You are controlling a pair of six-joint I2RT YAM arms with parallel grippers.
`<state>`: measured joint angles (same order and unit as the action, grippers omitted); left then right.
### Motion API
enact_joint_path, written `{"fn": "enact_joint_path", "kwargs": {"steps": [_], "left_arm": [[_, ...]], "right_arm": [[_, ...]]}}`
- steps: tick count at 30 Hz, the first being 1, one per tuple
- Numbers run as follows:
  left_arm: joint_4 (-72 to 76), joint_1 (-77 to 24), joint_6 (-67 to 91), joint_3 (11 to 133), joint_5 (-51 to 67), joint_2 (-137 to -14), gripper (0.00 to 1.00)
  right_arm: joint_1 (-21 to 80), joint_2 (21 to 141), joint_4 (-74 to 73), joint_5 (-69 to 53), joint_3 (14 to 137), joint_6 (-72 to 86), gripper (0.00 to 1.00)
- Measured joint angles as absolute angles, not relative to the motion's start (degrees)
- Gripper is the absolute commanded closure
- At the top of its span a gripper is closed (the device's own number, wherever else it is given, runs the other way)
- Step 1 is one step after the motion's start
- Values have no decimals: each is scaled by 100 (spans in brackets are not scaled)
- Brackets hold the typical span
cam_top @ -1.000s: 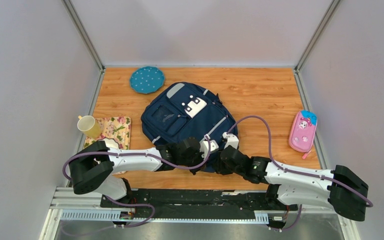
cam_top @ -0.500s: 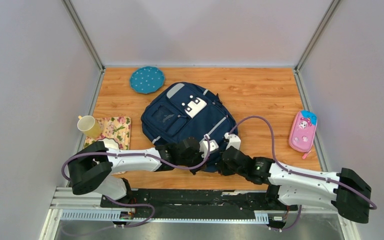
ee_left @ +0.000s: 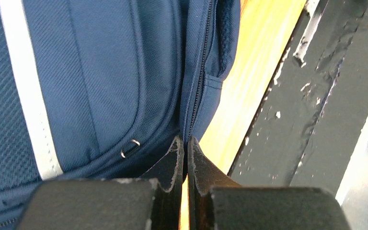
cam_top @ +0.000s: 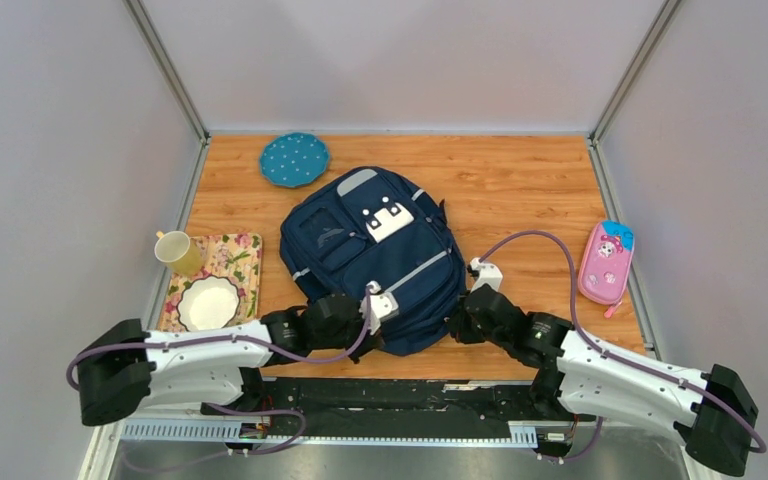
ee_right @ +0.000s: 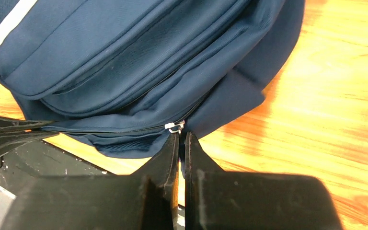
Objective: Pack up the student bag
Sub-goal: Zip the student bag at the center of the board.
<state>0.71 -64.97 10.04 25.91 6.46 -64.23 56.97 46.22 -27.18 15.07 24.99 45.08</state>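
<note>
The student bag (cam_top: 365, 250), navy with a light-grey stripe and a white patch, lies flat in the middle of the wooden table. My left gripper (cam_top: 392, 338) is at its near bottom edge. In the left wrist view this gripper (ee_left: 186, 142) is shut on the fabric edge right by the zipper line (ee_left: 199, 91). My right gripper (cam_top: 454, 325) is at the bag's near right corner. In the right wrist view it (ee_right: 181, 136) is shut just under the silver zipper slider (ee_right: 175, 127), with the dark pull tab pinched between the fingers.
A teal dotted plate (cam_top: 294, 159) lies behind the bag. At the left stand a yellow mug (cam_top: 176, 251) and a floral mat (cam_top: 235, 255) carrying a white bowl (cam_top: 208, 302). A pink pencil case (cam_top: 606, 262) lies at the right. The black base rail (ee_left: 292, 96) runs just past the table's near edge.
The right gripper has shut at the zipper. Both arms moved apart, the left one leftwards, uncovering the white bowl. The bag shifted and turned slightly.
</note>
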Motion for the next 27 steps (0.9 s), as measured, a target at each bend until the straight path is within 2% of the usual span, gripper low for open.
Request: {"fn": "enact_joint_path", "kwargs": {"steps": [2, 3, 5, 6, 9, 12, 16, 27], "left_arm": [[-67, -6497, 1081, 2335, 495, -5946, 100], [-152, -6497, 1135, 2224, 419, -5695, 86], [-360, -6506, 1260, 2005, 235, -5140, 65], [-565, -6512, 1339, 1944, 119, -4842, 51], [-1234, -6512, 1474, 1918, -123, -4204, 38], [-1597, -6512, 1492, 2106, -200, -4082, 34], [-1492, -6512, 1358, 2794, 1, -4604, 30], [-351, -6530, 764, 4193, 1076, -7472, 28]], "right_arm": [[5621, 4648, -2679, 1420, 2499, 4473, 100], [5601, 4650, -2665, 1385, 2499, 4473, 100], [5590, 4628, -2558, 1260, 2473, 4475, 100], [5588, 4611, -2519, 1201, 2447, 4466, 100], [5496, 4556, -2497, 1155, 2298, 4451, 100], [5468, 4560, -2436, 1076, 2231, 4449, 100], [5483, 4563, -2410, 1057, 2231, 4423, 100], [5498, 4427, -2418, 1035, 2200, 4407, 100]]}}
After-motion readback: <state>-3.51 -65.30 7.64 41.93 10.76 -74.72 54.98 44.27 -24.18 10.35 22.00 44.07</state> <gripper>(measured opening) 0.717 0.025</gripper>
